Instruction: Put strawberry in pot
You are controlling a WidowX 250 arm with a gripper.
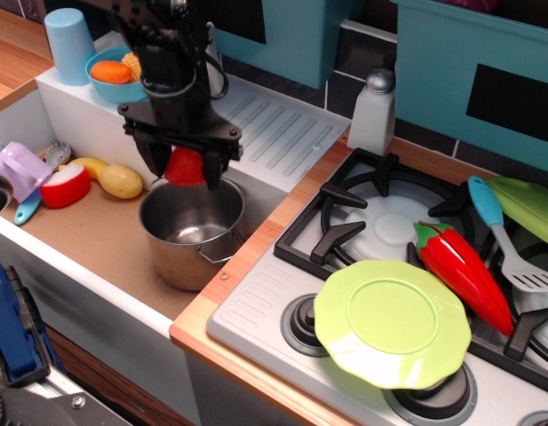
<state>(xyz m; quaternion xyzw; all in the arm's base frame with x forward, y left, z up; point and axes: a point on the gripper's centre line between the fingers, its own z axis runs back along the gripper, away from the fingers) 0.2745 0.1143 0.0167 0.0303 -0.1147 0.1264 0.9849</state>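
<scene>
no readable text, no labels, no brands, no numbers on anything
</scene>
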